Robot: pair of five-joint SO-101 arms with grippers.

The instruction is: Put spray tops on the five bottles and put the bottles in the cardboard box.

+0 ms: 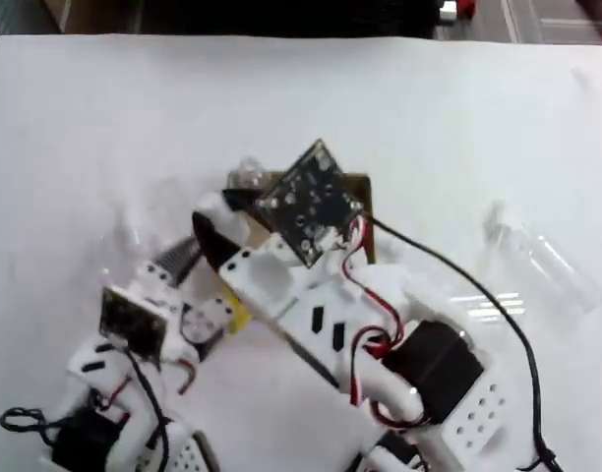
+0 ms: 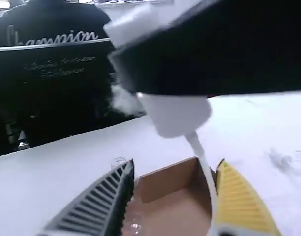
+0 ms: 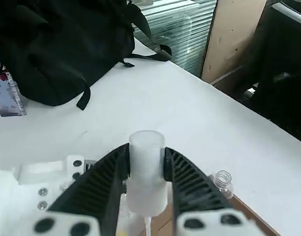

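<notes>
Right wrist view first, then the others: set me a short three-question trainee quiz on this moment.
1. True or false: the right tool grips a spray top.
2. What lies on its side on the table, apart from both arms? A) clear bottle B) mug C) sponge
3. Fill in: between the left tool's open fingers shows the ____.
Key: 1 true; 2 A; 3 cardboard box.

In right claw, spray top — bottle nearby.

The white table bears the cardboard box, a clear bottle lying well apart, and a black bag.
</notes>
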